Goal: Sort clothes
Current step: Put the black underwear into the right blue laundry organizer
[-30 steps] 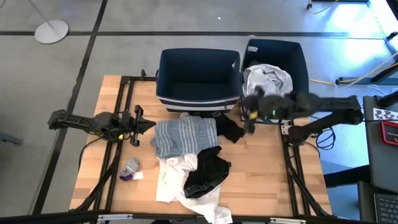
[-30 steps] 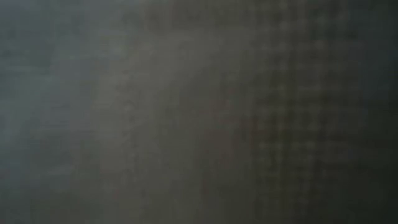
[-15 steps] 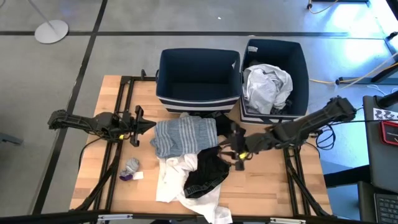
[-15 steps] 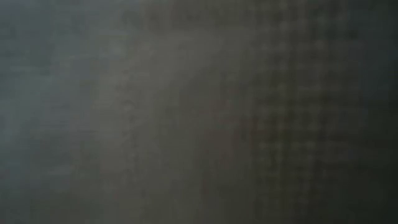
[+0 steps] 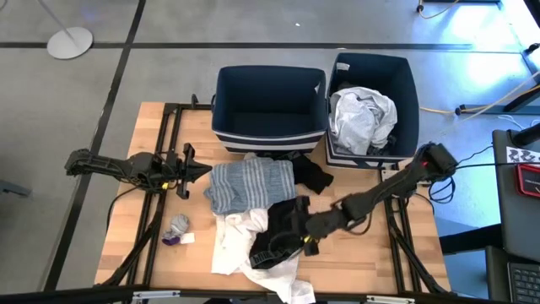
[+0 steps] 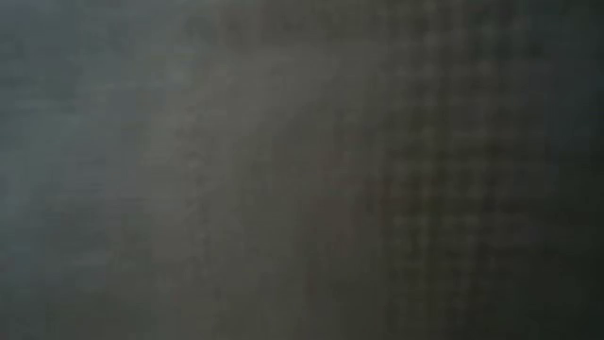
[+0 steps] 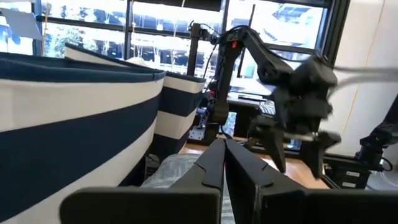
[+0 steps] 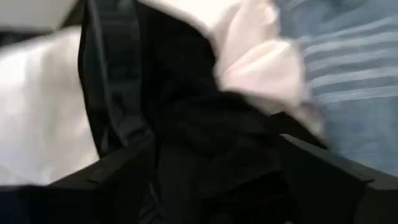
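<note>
Fingers of my right gripper (image 5: pixel 297 239) stand apart, pressed down over the black garment (image 5: pixel 283 230), with white pieces (image 5: pixel 240 241) and the grey striped top (image 5: pixel 249 184) just beyond. My left gripper (image 5: pixel 187 171) waits shut, well off.

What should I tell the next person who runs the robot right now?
Left gripper: fingers shut, parked at the table's left side.
Right gripper: fingers open, down over the black garment in the pile.
Done: a white piece lies in the right bin. The left bin is empty.
Left: striped top, white clothes, black items and a small grey piece on the table.
</note>
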You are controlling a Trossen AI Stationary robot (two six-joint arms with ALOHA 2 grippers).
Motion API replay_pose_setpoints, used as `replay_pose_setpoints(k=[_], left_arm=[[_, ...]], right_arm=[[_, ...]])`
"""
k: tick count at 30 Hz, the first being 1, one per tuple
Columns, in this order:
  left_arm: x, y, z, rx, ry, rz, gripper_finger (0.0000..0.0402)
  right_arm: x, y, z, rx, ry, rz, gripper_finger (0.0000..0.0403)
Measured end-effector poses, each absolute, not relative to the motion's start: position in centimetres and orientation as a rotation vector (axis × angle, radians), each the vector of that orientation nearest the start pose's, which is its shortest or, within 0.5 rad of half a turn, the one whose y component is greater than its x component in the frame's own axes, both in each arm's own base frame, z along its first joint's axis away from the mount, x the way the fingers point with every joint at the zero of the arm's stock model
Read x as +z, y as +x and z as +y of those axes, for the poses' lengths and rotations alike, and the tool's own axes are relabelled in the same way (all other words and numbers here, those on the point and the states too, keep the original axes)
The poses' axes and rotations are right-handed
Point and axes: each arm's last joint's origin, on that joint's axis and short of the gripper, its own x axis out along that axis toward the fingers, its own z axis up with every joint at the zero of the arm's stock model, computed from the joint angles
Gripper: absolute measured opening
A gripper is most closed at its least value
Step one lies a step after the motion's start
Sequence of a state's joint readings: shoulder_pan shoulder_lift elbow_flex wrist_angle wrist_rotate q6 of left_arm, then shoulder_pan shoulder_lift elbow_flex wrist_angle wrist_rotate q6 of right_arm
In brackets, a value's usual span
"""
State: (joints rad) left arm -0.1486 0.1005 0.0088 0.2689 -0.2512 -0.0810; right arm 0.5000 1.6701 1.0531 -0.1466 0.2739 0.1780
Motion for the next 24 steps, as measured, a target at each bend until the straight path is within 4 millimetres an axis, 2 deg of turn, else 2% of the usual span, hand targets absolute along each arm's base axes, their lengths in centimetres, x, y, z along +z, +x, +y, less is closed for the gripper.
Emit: replay_pose_setpoints(k=[4, 8, 14, 19, 24], left_arm=[[18.3, 10.1, -0.8, 0.094, -0.129, -0.163, 0.0004], [18.1, 10.2, -0.8, 0.095, -0.129, -0.149, 0.0004], [18.2, 10.2, -0.8, 0.094, -0.133, -0.151, 0.0004], [18.1, 10.2, -0.8, 0.094, -0.135, -0.151, 0.0004], [18.2, 10.2, -0.8, 0.094, -0.139, -0.152, 0.0004]], right_arm=[[18.2, 31.6, 16.4, 0.105, -0.178, 0.785, 0.0374], [16.1, 32.3, 15.9, 0.006, -0.233, 0.817, 0.0389], [13.4, 33.2, 15.1, 0.000, -0.222, 0.892, 0.0382], [11.8, 34.3, 15.1, -0.011, -0.197, 0.867, 0.0372], [11.2, 34.5, 15.0, 0.000, -0.187, 0.872, 0.0354]])
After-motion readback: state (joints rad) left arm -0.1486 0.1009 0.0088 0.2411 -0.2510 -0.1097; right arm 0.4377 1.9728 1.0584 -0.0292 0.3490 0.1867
